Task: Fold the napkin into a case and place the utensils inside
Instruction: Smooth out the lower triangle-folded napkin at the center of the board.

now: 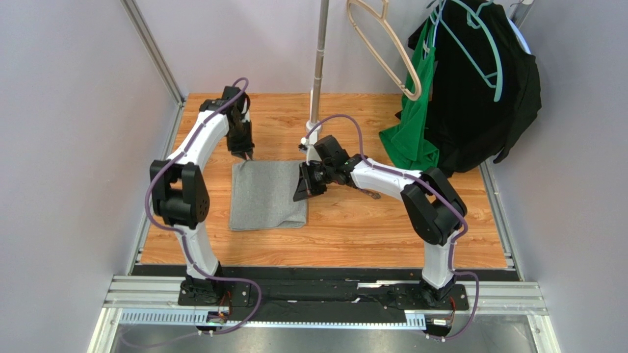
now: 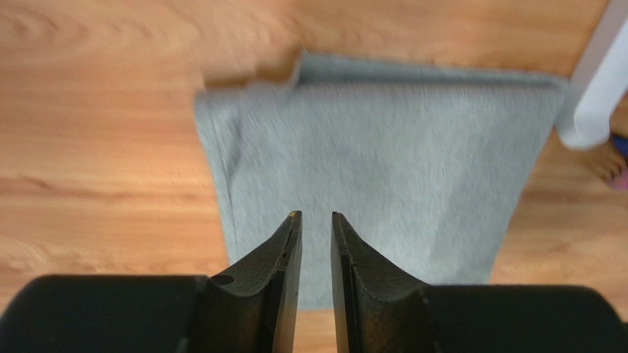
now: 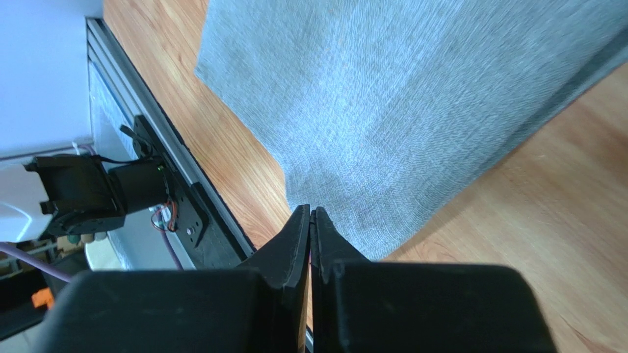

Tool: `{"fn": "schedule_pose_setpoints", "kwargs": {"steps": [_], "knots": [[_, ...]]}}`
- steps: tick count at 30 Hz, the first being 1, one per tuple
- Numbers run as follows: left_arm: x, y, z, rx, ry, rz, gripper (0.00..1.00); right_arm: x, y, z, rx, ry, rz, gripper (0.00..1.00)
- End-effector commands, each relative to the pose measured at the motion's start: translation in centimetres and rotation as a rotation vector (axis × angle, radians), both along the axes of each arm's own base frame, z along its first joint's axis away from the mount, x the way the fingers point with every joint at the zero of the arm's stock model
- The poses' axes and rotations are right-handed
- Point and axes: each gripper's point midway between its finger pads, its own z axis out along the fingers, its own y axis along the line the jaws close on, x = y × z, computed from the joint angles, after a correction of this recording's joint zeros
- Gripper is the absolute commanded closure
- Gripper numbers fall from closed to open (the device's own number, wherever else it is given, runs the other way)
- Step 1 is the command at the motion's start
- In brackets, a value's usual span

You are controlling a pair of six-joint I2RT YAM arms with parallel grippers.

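Left pincer (image 2: 315, 218): jaws slightly parted, empty, poised over the far edge of the napkin (image 1: 267, 195). Right pincer (image 3: 310, 212): jaws pressed together, gripping nothing, at the napkin's right edge. Napkin: grey, folded to a rectangle, flat on the wooden desk (image 1: 368, 228) between both arms.

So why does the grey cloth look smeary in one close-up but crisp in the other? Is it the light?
Probably movement, not light. Left wrist view: the napkin is smeared along its far and left edges, while the left gripper is sharp. Right wrist view: the cloth's weave reads crisply. Top view: even, soft light, only faint shadows on the table.
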Motion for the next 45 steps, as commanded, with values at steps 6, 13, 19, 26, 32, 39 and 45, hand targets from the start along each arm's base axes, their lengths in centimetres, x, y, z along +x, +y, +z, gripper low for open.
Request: {"fn": "schedule_pose_setpoints", "kwargs": {"steps": [6, 13, 19, 26, 32, 39, 45], "knots": [[7.0, 2.6, -0.9, 0.122, -0.026, -0.072, 0.71, -1.7, 0.3, -4.9, -0.027, 0.092, 0.040, 1.00], [7.2, 2.9, -3.3, 0.149, 0.045, -0.105, 0.70, -2.1, -0.2, -6.6, -0.059, 0.119, 0.032, 1.00], [6.3, 2.8, -4.2, 0.140, 0.095, -0.132, 0.69, -2.0, -0.3, -7.2, -0.065, 0.130, 0.031, 1.00], [5.1, 2.3, -5.1, 0.108, 0.139, -0.150, 0.69, -2.2, -0.3, -7.5, -0.067, 0.133, 0.033, 1.00], [4.5, 2.1, -5.3, 0.097, 0.157, -0.159, 0.68, -2.1, -0.3, -7.5, -0.064, 0.135, 0.029, 1.00], [4.9, 3.5, -6.7, 0.178, 0.182, -0.134, 0.72, -2.2, -0.3, -7.5, -0.062, 0.138, 0.030, 1.00], [5.9, 3.7, -6.9, 0.194, 0.164, -0.125, 0.81, -2.3, -0.4, -7.7, -0.067, 0.141, 0.027, 1.00]]}}
